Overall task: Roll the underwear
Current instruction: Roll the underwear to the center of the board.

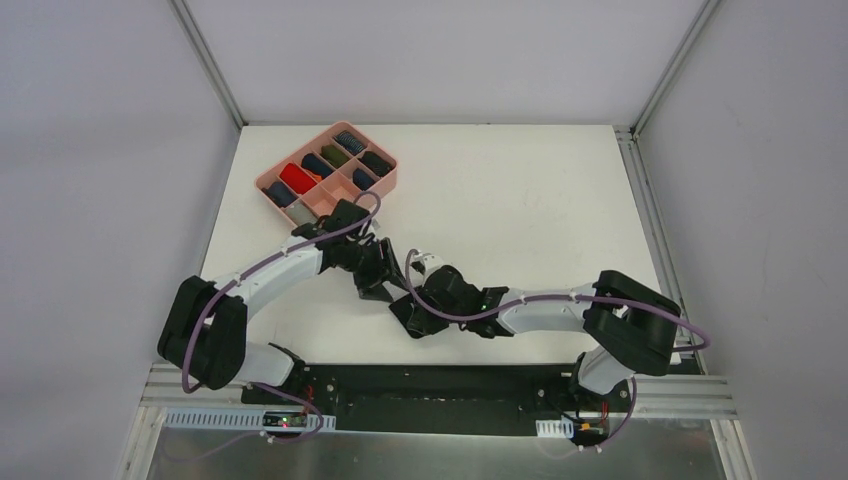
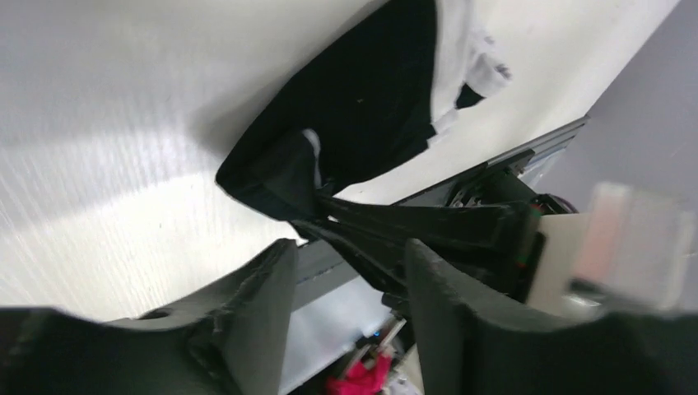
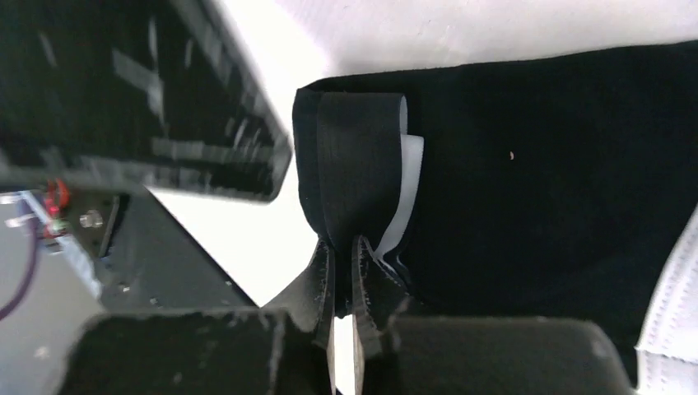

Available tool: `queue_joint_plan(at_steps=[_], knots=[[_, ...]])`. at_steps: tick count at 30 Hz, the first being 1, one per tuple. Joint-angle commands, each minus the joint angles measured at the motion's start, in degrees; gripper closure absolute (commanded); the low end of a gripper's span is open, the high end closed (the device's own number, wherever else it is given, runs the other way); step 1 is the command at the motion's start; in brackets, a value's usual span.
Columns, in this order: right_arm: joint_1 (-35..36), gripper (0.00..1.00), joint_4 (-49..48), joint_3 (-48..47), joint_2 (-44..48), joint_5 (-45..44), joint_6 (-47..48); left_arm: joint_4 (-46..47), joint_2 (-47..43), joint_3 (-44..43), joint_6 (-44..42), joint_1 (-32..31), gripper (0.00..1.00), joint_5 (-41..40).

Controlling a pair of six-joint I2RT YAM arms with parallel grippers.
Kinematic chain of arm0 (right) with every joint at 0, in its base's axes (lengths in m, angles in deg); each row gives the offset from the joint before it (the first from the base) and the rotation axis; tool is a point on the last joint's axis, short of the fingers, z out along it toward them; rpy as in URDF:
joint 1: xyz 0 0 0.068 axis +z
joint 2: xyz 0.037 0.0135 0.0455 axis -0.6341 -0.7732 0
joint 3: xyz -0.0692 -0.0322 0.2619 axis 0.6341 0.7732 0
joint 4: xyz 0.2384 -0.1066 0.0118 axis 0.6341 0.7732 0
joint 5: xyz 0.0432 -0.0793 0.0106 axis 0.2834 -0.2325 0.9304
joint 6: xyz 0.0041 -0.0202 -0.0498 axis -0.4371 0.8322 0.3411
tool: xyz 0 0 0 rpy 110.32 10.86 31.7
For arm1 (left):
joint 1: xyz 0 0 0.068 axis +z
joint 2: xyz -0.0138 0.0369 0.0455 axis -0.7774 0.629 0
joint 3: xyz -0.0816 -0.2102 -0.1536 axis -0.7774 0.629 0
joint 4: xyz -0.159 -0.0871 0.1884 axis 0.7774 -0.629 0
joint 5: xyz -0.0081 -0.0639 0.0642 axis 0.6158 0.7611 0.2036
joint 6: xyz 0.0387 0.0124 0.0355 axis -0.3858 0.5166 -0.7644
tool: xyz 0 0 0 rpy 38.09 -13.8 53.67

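Near the middle of the table's (image 1: 560, 190) front edge, my right gripper (image 3: 342, 247) is pinched tight on a folded edge of the black underwear (image 3: 535, 164) lying there. Just beyond, my left gripper (image 2: 350, 255) hovers beside the cloth, fingers apart, with the pink tray (image 1: 290, 158) farther back left.

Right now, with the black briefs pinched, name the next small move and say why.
Probably turn the right gripper to carry its pinched fold over the flat part of the black underwear. Its jaws are shut on the folded waistband edge, while the left gripper stands open beside it, holding nothing.
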Motion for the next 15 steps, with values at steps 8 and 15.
queue_joint_plan(at_steps=[8,15], knots=[[-5.6,1.00,-4.8,7.1,-2.0,18.2,-6.7,2.6,-2.0,10.5,0.7,0.2,0.18,1.5],[-5.9,1.00,-4.9,7.2,-1.8,18.8,-6.9,8.6,2.6,11.2,3.5,-0.5,0.32,-0.7]])
